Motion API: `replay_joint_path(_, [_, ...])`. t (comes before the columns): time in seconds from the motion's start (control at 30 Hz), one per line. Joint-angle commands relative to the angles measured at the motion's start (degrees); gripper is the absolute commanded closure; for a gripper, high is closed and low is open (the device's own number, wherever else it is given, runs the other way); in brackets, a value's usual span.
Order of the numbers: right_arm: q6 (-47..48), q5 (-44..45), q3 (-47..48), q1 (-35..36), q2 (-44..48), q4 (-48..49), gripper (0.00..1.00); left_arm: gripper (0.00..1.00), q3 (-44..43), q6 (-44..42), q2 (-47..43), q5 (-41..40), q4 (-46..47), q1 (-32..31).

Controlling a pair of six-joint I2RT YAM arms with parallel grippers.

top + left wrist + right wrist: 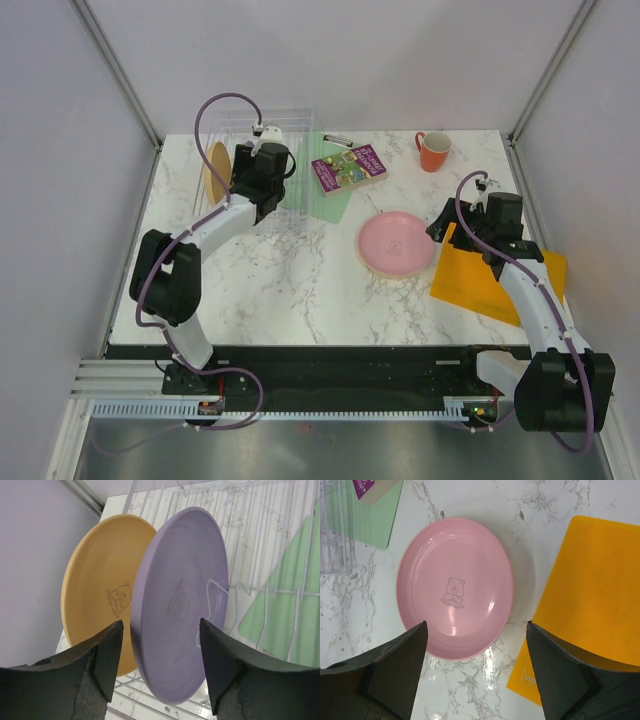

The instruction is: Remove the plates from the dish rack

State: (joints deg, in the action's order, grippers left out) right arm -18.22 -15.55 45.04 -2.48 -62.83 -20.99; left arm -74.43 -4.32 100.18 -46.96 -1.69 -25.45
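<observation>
the right arm's jaws point(474, 630) hang spread wide and empty over a pink plate point(455, 587), which lies flat on the marble-patterned table point(270, 290) with its bear print facing up. just beside the plate on the right, not touching it, lies an orange sheet point(600, 580). farther back on the left, the left arm's jaws point(160, 630) are also wide open with nothing in them, one finger on each side of the upper edge of a lilac plate point(180, 600). that plate stands on edge in the clear dish rack point(300, 125), and a yellow-orange plate point(100, 590) stands on edge in the next slot to its left. a pale green sheet point(335, 200) lies by the rack's right side, with a purple book point(348, 167) resting partly on it. an orange mug point(433, 151) stands upright near the table's far edge.
</observation>
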Motion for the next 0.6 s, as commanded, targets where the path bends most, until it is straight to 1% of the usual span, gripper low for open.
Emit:
replay_joint_path(0.0, [0.46,-2.11,0.76,-0.07,-0.19,2.36,0.13,0.35,-2.56,-1.66,1.15,-3.93,3.28,0.23])
replay_joint_path(0.03, [0.38,-2.2,0.67,-0.07,-0.19,2.36,0.13,0.4,-2.3,-1.49,1.16,-4.71,3.28,0.31])
replay_joint_path(0.1, [0.38,-2.38,0.58,-0.07,-0.1,2.54,0.13,0.47,-1.94,-1.05,0.89,-5.07,3.28,0.32])
replay_joint_path(0.13, [0.46,-2.29,0.58,-0.07,0.07,2.54,0.14,0.53,-1.51,-0.87,0.81,-4.9,3.28,0.32])
replay_joint_path(0.2, [0.38,-2.38,0.49,-0.07,-0.01,2.62,0.14,0.62,-1.33,-0.61,0.37,-4.89,3.19,0.32])
replay_joint_path(0.23, [0.38,-2.38,0.4,-0.07,-0.1,2.54,0.14,0.7,-1.33,-0.61,0.37,-5.07,3.19,0.23])
replay_joint_path(0.3, [0.2,-2.47,0.32,-0.07,-0.1,2.62,0.14,0.79,-1.33,-0.69,-0.07,-5.25,3.19,0.32])
replay_joint_path(0.33, [0.2,-2.47,0.32,-0.07,-0.01,2.54,0.13,0.87,-1.41,-0.69,0.01,-5.42,3.1,0.23])
replay_joint_path(0.43, [0.2,-2.38,0.14,-0.07,-0.01,2.62,0.13,0.98,-1.59,-0.69,-0.25,-6.12,2.92,0.14])
replay_joint_path(0.57, [0.11,-2.55,-0.04,-0.07,-0.19,2.62,0.14,0.98,-2.2,-1.92,-0.78,-8.49,2.92,-0.21])
